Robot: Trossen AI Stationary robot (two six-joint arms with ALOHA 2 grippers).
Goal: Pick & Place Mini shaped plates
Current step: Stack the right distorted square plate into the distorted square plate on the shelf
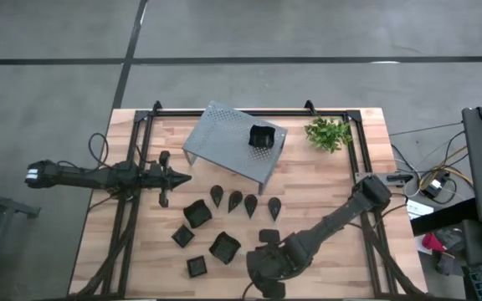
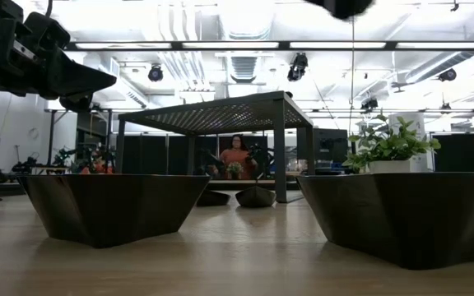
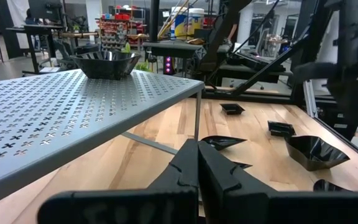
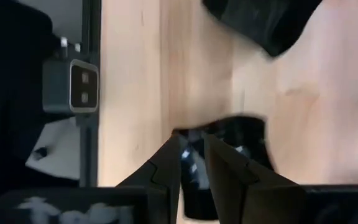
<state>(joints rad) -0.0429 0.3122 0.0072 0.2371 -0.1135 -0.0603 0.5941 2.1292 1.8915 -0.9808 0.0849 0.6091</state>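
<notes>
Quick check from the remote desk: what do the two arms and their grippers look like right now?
Both arms are dark, nearly black, and jointed. The left arm has a pale patch near its base and ends in the left gripper, two black wedge-shaped fingers. The right gripper has matching dark tapered fingers.

One square mini plate with raised rims is being carried upright on top of the grey perforated shelf, near its right end. Four teardrop-shaped plates are being shown in a row on the wooden table, just in front of the shelf. Four dark square plates of differing sizes are being displayed in a loose cluster nearer the table's front edge, apart from one another. All are black and glossy.
</notes>
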